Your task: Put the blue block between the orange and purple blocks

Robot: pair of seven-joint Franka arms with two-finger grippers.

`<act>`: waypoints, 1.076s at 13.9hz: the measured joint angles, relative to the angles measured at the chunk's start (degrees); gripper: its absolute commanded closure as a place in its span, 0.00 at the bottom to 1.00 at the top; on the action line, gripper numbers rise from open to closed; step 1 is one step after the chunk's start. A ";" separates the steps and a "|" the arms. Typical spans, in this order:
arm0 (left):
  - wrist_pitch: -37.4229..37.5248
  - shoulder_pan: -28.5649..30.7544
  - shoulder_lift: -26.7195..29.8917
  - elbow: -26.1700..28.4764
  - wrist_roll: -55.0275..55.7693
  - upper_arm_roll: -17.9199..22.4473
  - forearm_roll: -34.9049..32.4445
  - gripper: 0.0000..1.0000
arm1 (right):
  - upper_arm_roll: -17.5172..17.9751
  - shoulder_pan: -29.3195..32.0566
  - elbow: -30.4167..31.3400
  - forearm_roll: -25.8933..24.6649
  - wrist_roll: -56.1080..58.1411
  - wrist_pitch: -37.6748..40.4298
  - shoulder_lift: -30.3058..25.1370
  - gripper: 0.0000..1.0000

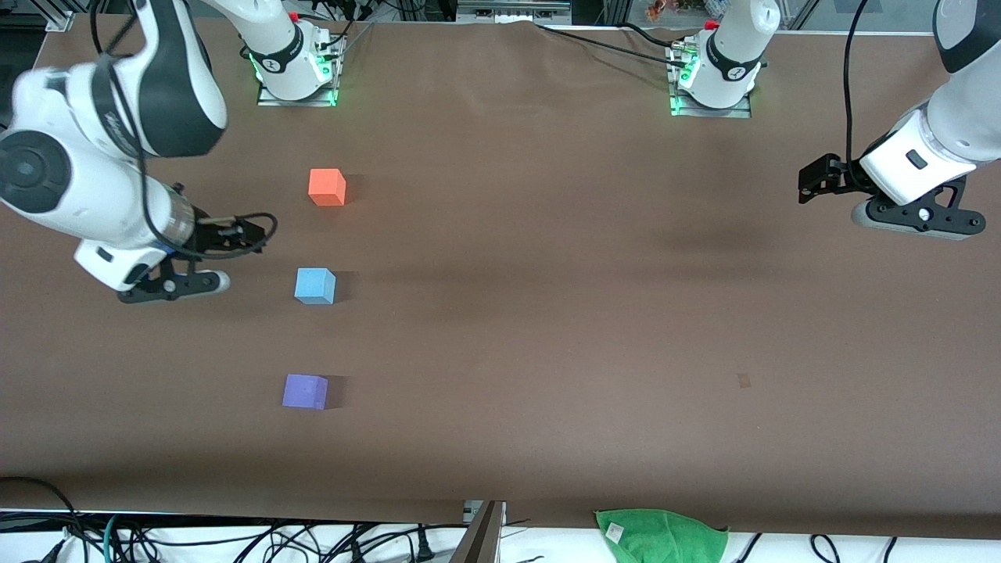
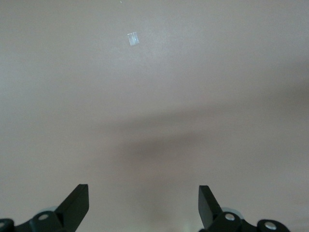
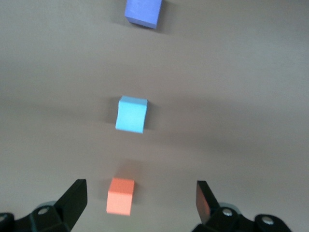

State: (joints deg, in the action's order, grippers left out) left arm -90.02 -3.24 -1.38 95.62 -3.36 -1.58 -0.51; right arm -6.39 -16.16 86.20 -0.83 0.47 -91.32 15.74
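The blue block (image 1: 315, 285) sits on the brown surface (image 1: 547, 313) between the orange block (image 1: 327, 187) and purple block (image 1: 305, 391). Right gripper (image 1: 176, 285) and left gripper (image 1: 911, 219), jaws spread, should retreat without nudging the row.

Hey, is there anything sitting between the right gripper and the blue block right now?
Nothing visible. The right gripper hangs open over bare table beside the blue block, toward the right arm's end. The block already sits between the orange block and the purple block. The left gripper waits open over its own end.
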 measured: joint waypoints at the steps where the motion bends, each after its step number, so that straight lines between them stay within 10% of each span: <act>1: 0.00 0.00 0.00 0.00 0.00 0.00 0.00 0.00 | -0.41 0.01 -2.50 -0.09 0.36 3.42 -0.02 0.00; 15: 0.00 0.00 0.00 0.00 0.00 0.00 0.00 0.00 | 8.10 11.22 -7.16 -1.24 0.89 15.45 -9.86 0.00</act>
State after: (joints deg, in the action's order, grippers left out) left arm -90.02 -3.24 -1.38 95.62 -3.36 -1.58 -0.51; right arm 1.71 -4.93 79.04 -2.07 1.36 -75.87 5.88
